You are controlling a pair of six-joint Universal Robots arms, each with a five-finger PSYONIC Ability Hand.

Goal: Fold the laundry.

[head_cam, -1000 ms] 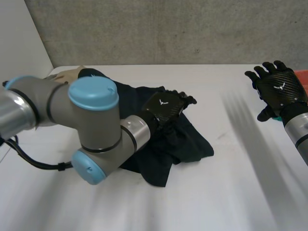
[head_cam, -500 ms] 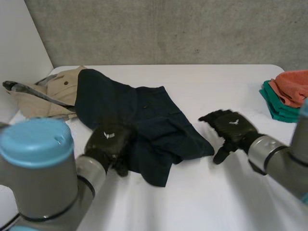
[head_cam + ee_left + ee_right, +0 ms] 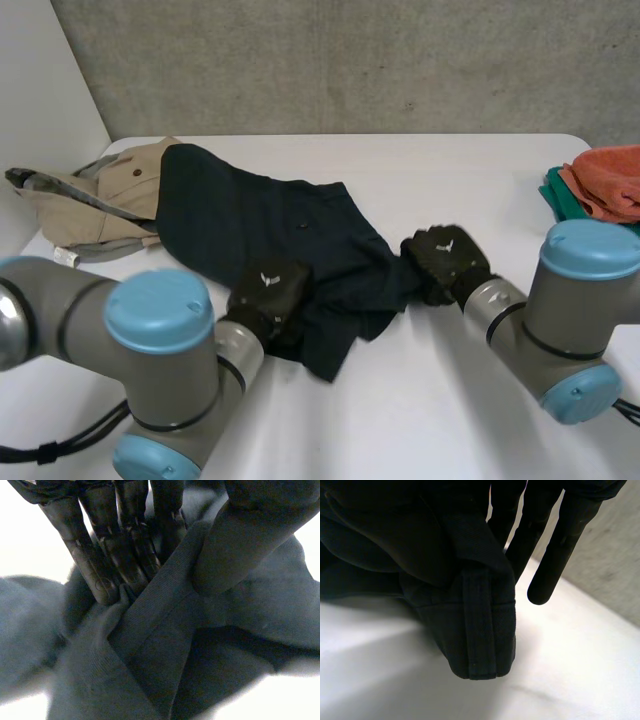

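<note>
**Both hands at the shorts, ready to lift**

Shorts [image 3: 270, 220] lie crumpled on the table [image 3: 470, 170]. The left hand [image 3: 268, 292] is at their near edge. In its wrist view the fingers [image 3: 112, 555] and thumb [image 3: 240, 540] pinch a hemmed fold [image 3: 165, 600] between them, a firm-looking grip. The right hand [image 3: 445, 258] is at the shorts' right corner. That corner [image 3: 480, 630] bunches up against it, but cloth covers the contact, so I cannot tell whether it grips or just touches.

Likely step: grab two points, lift and spread flat before folding. To do it well, confirm the right hold first. Then raise both hands together and draw them apart so the shorts open without twisting. Keep the pull even so the left pinch doesn't slip off the hem.

Hard to see:
- Which part of the shorts each hand has, waistband or leg.
- How many layers the left pinch takes.

A beige garment [image 3: 110, 185] lies partly under the shorts' far left end. Towels [image 3: 600, 195] sit well right of the shorts, cut off by the frame.
</note>
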